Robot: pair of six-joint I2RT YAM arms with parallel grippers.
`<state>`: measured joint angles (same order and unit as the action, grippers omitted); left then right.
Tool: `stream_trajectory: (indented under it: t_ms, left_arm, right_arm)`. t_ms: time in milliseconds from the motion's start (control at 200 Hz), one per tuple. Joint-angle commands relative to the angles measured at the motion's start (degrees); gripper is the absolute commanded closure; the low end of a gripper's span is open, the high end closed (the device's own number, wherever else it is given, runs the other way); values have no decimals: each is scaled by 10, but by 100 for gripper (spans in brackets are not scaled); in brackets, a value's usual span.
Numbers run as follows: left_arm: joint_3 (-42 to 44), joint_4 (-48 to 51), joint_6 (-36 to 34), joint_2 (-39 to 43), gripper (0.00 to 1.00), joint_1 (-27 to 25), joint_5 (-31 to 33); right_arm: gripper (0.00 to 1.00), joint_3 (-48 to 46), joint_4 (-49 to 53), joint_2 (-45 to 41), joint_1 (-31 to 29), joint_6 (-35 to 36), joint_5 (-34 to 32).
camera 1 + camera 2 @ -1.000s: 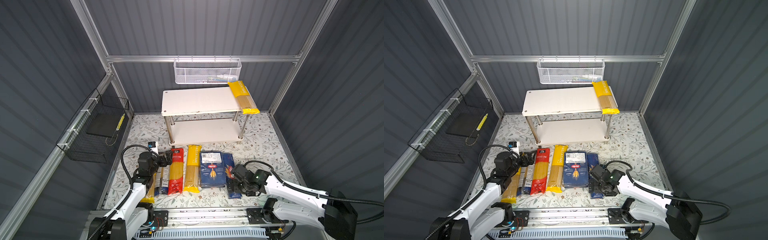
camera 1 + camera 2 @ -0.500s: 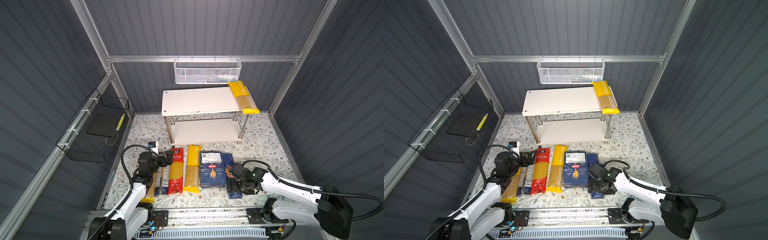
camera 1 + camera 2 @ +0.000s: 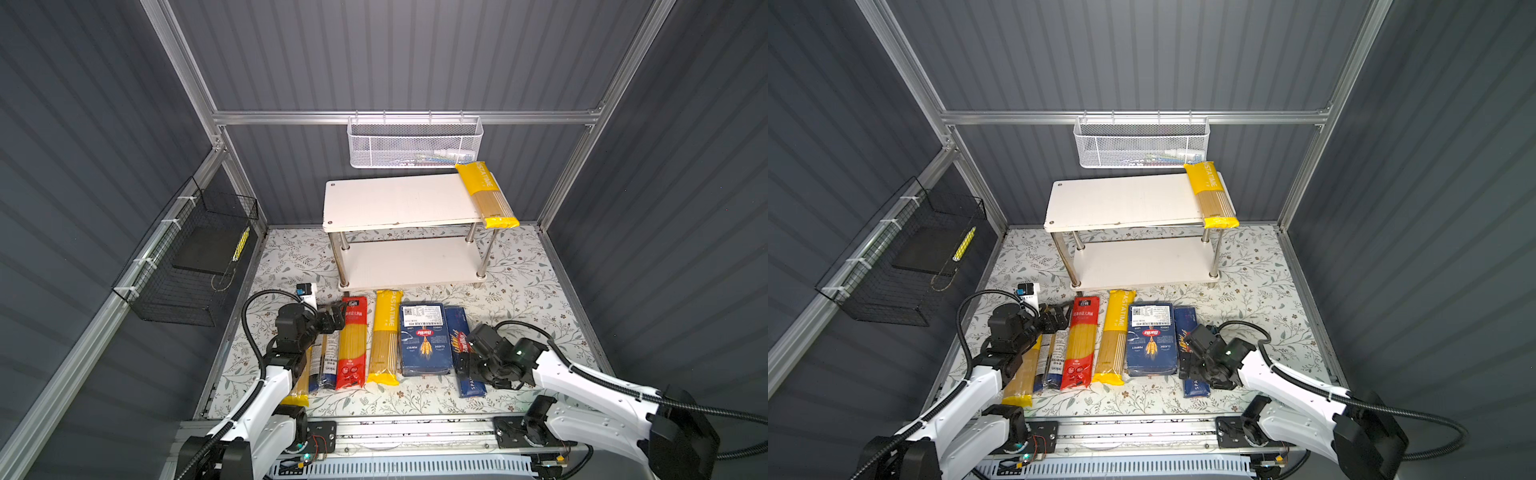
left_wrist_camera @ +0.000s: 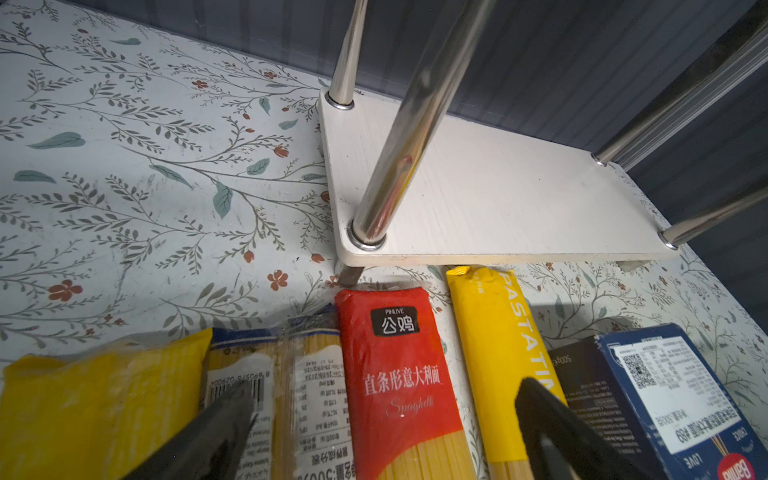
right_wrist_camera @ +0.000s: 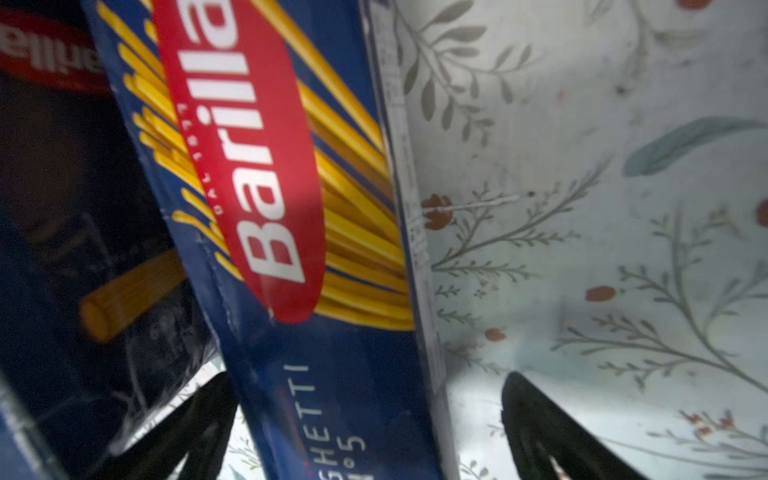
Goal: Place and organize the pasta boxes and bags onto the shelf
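Observation:
The shelf (image 3: pixel 395 203) stands at the back, and one yellow-ended bag (image 3: pixel 486 195) lies across the right end of its top board. On the floor in front lie, side by side, a yellow bag (image 3: pixel 301 382), a clear bag with a blue and white label (image 3: pixel 326 361), a red bag (image 3: pixel 352 340), another yellow bag (image 3: pixel 386 336), the wide pasta box (image 3: pixel 424 340) and the narrow SPAGHETTI box (image 3: pixel 471 386). My left gripper (image 4: pixel 382 415) hangs open just above the red bag (image 4: pixel 399 374) and the labelled bag. My right gripper (image 5: pixel 365 415) is open and low, with the narrow box (image 5: pixel 332 291) between its jaws.
A white mesh basket (image 3: pixel 415 143) hangs on the back rail just above the shelf. A black wire basket (image 3: pixel 187 266) is fixed to the left wall. A small white device (image 3: pixel 306 293) stands beside my left gripper. Chrome legs (image 4: pixel 399 145) rise from the lower board.
My right arm has shifted slightly over the narrow box, its jaws staying wide. The left arm and the other packs have not moved, but the narrow box's near end has shifted slightly to the right.

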<state>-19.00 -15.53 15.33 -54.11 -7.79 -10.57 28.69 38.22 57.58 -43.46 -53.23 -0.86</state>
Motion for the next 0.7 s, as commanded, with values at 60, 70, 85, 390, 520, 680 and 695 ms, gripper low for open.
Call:
stream_trajectory:
  t_ms: [60,70,85,390,520,680,695]
  left_arm:
    - [4,-5,8,8,0,2,-12]
    - [4,-5,8,8,0,2,-12]
    - [4,-5,8,8,0,2,-13]
    - [4,-7,9,8,0,2,-14]
    - [5,-10,11,2,0,2,-16]
    - [5,-15,13,-3,0,2,-19]
    - [5,-15,12,-2,0,2,-19]
  right_arm:
    - [1,-9,24,-19,5,-12,-2]
    - [1,-8,24,-17,5,-10,-2]
    - [1,-5,25,-14,5,-7,-1]
    - [1,29,47,16,-2,31,14]
    - [1,28,46,11,-16,21,30]
    - [1,34,65,23,-45,0,10]
    - [1,36,67,25,-48,-1,8]
